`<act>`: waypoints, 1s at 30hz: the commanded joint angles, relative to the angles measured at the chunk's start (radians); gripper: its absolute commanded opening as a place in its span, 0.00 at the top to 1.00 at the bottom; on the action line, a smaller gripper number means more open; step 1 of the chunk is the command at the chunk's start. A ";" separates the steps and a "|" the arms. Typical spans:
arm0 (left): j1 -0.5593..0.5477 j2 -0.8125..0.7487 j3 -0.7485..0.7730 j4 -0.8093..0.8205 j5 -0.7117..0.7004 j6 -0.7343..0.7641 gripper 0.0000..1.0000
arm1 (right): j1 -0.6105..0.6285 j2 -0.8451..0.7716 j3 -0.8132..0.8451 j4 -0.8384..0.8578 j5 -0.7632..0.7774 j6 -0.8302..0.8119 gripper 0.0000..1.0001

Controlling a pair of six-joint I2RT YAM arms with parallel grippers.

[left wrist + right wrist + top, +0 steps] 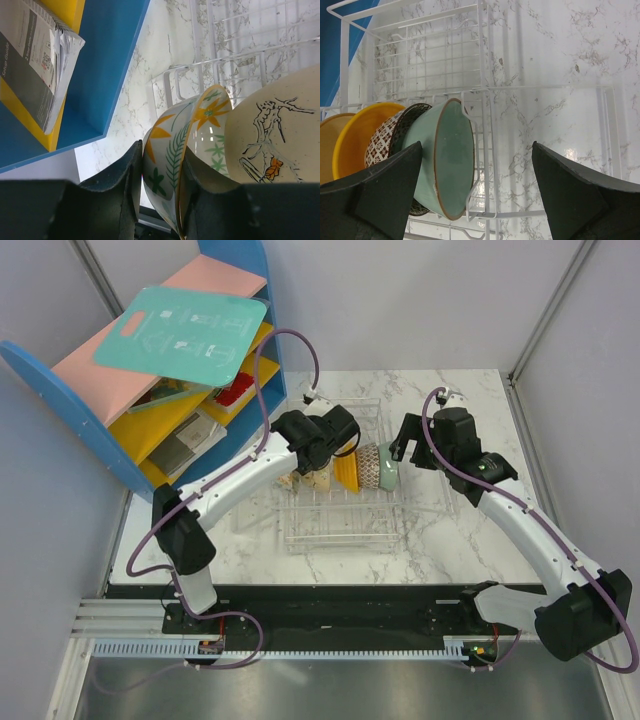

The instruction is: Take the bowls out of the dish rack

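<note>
The wire dish rack [340, 515] sits mid-table with the bowls standing on edge in a row. My left gripper [325, 455] is shut on the rim of a cream floral bowl [167, 150], one finger inside and one outside. A second cream bowl [272, 130] with a line drawing leans beside it. My right gripper [402, 455] is open beside the mint green bowl [447, 160], whose body is close to the left finger [385, 185]. Behind it stand the mesh-patterned bowl [382, 142] and the orange bowl [357, 132]. The row also shows in the top view, the mint bowl [388, 472] rightmost.
A blue-and-yellow shelf unit [150, 400] with a teal board [185, 335] on top stands at the back left, close to the rack. Its blue side [110, 65] and papers [45, 65] fill the upper left of the left wrist view. Bare marble [560, 75] lies right of the rack.
</note>
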 commanded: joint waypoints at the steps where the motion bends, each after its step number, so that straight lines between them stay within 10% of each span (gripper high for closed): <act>1: -0.034 -0.058 0.030 0.094 0.076 -0.001 0.98 | -0.008 -0.002 -0.008 -0.040 0.011 -0.020 0.03; 30: -0.032 -0.046 0.260 0.047 -0.119 0.108 0.98 | -0.008 0.008 0.009 -0.029 0.003 -0.032 0.02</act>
